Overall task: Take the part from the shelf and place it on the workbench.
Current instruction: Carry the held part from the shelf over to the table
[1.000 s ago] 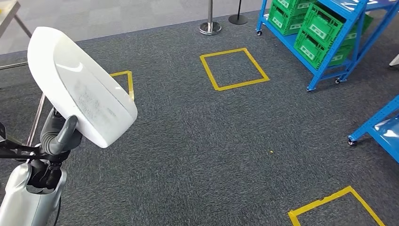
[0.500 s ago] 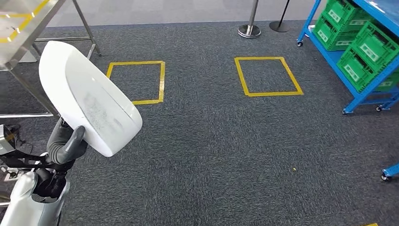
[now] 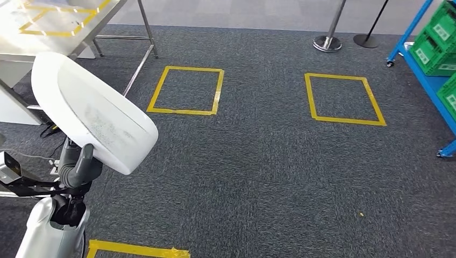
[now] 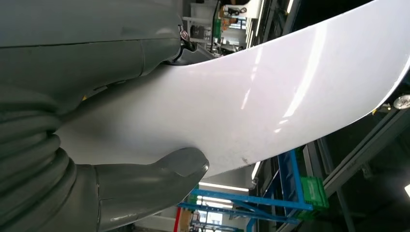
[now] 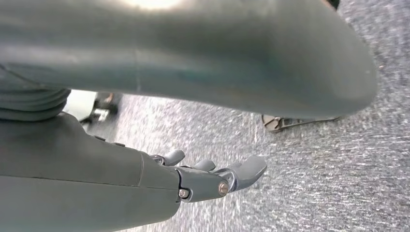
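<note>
A large white curved part [image 3: 91,113] stands tilted at the left of the head view, held from below by my left hand [image 3: 79,161]. In the left wrist view the thumb [image 4: 145,188] presses against the glossy white part [image 4: 270,96]. The steel workbench [image 3: 13,43], marked with yellow tape, is at the far left beyond the part. The blue shelf [image 3: 425,75] with green crates [image 3: 438,37] is at the right edge. My right hand [image 5: 203,179] hangs over grey carpet with its fingers [image 5: 241,171] apart and nothing in it.
Two yellow tape squares [image 3: 186,90] [image 3: 344,99] mark the grey carpet ahead. A yellow tape strip [image 3: 134,250] lies near my feet. A stanchion base [image 3: 328,42] stands at the back. The workbench leg [image 3: 145,29] slants down near the left square.
The camera has turned left: the shelf slid toward the right edge and the workbench came further into view. The part stays in my left hand.
</note>
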Tool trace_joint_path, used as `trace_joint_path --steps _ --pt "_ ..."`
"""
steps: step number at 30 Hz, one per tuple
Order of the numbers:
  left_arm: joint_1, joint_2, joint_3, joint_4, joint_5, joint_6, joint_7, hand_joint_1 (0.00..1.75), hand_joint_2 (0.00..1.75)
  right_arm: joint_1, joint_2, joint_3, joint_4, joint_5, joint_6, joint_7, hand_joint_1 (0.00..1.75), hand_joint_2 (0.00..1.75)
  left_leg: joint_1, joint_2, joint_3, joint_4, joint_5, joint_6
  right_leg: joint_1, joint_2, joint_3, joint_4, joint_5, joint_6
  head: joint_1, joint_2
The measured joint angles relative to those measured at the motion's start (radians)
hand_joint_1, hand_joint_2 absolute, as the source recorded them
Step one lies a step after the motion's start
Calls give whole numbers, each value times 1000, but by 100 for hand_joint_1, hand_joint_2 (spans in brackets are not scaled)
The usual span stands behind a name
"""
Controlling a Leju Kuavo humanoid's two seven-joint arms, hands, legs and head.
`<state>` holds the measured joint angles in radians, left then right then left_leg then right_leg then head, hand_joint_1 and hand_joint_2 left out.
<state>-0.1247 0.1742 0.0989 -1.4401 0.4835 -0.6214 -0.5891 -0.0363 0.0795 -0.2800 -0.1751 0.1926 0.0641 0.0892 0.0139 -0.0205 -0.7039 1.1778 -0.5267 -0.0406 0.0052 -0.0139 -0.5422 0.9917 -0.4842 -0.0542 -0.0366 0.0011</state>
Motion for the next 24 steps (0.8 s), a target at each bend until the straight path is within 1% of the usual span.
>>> trace_joint_path --steps 1,2,3,4,5,6,7,8,9,10,11,12,13,14,15,16,17,18,19,20,21,22,23,24 --pt "6 -3 1 0 0 0 0 175 175 2 -1 0 0 2 1 2 0 0 2 8 -22 55 -25 -5 0 -16 -1 1 -1 -1 0 0" --pt "13 -5 1 -1 -1 2 0 175 175 4 -2 0 0 5 3 5 0 0 5 12 -33 89 -36 -9 0 -33 -2 2 -2 -1 0 0" --pt "22 -7 3 -2 -3 5 0 175 175 4 -3 1 0 8 6 7 0 0 9 16 -25 86 -28 -14 -1 -48 -4 5 -4 1 0 0" --pt "31 -8 5 -7 -5 11 1 175 175 4 -4 2 0 12 9 8 0 0 12 24 0 49 -7 -18 -3 -62 -6 10 -7 3 0 0" --pt "39 -8 7 -15 -6 19 3 175 175 4 -6 4 0 16 13 8 0 0 15 43 40 -15 19 -23 -4 -75 -7 17 -12 8 0 0" --pt "47 -9 10 -25 -5 28 6 175 175 3 -9 6 0 22 19 8 0 0 15 71 74 -71 36 -24 -3 -87 -8 25 -18 15 0 0" --pt "54 -10 12 -35 -3 38 13 175 175 3 -12 8 0 28 25 7 0 0 15 91 100 -110 46 -20 -2 -97 -8 34 -26 22 0 0" --pt "60 -11 13 -47 0 47 24 175 175 3 -15 12 0 37 32 2 0 0 14 104 112 -130 48 -14 0 -108 -7 41 -32 29 1 0" --pt "66 -12 14 -59 1 54 39 175 175 2 -17 17 0 46 38 -7 0 0 11 101 110 -127 47 -5 2 -118 -4 43 -36 35 2 0" --pt "70 -13 14 -71 0 58 59 175 175 0 -17 24 0 54 43 -18 0 0 11 86 108 -128 49 4 0 -130 -1 44 -39 40 4 0" --pt "71 -15 13 -82 -1 61 81 175 175 -3 -17 29 0 59 46 -29 0 0 12 72 106 -129 51 11 -2 -128 3 46 -42 47 5 0" --pt "65 -18 11 -89 -2 63 102 175 175 -7 -18 33 0 58 44 -37 0 0 13 58 103 -130 54 18 -7 -106 0 58 -53 53 6 0" --pt "53 -23 7 -91 -5 66 120 175 175 -9 -18 35 0 52 40 -42 0 0 14 44 101 -132 58 24 -11 -73 -12 87 -74 59 7 0" --pt "37 -27 0 -89 -8 68 130 175 175 -11 -18 35 0 43 35 -46 0 0 15 29 98 -133 61 30 -14 -33 -35 137 -104 63 9 0" --pt "18 -32 -8 -83 -13 69 131 175 175 -11 -18 33 0 31 31 -52 0 0 14 13 95 -133 63 34 -15 -5 -69 206 -138 64 10 0" --pt "1 -35 -17 -73 -19 71 124 175 175 -11 -18 30 0 21 31 -60 0 0 12 -3 92 -133 65 36 -14 7 -104 274 -164 63 12 0" --pt "-12 -37 -23 -62 -23 72 115 175 175 -10 -18 28 0 14 33 -66 0 0 10 -18 91 -133 67 38 -13 12 -132 321 -175 61 12 0" --pt "-23 -38 -26 -50 -26 75 105 175 175 -11 -18 26 0 15 35 -70 0 0 8 -34 90 -133 68 38 -12 14 -143 333 -166 56 13 0" --pt "-31 -38 -28 -39 -27 77 98 175 175 -12 -18 25 0 20 36 -69 0 0 7 -48 90 -133 69 37 -10 19 -133 303 -137 51 13 0" --pt "-38 -38 -29 -30 -27 79 93 175 175 -13 -18 25 0 28 35 -65 0 0 7 -62 90 -133 70 36 -9 30 -107 239 -98 45 13 0" --pt "-43 -38 -30 -24 -27 80 90 175 175 -15 -18 26 0 34 33 -57 0 0 7 -75 89 -133 72 33 -8 56 -75 164 -62 39 13 0" --pt "-46 -38 -31 -20 -27 81 88 175 175 -16 -18 26 0 37 30 -49 0 0 8 -87 88 -133 74 29 -5 78 -48 102 -36 35 13 0" --pt "-48 -38 -33 -17 -28 83 88 175 175 -16 -18 26 0 35 26 -41 0 0 9 -98 87 -134 76 24 -3 94 -30 63 -22 33 13 0" --pt "-47 -38 -35 -15 -31 86 89 175 175 -17 -18 25 0 29 22 -32 0 0 10 -109 85 -136 80 17 0 99 -24 47 -19 32 14 0"
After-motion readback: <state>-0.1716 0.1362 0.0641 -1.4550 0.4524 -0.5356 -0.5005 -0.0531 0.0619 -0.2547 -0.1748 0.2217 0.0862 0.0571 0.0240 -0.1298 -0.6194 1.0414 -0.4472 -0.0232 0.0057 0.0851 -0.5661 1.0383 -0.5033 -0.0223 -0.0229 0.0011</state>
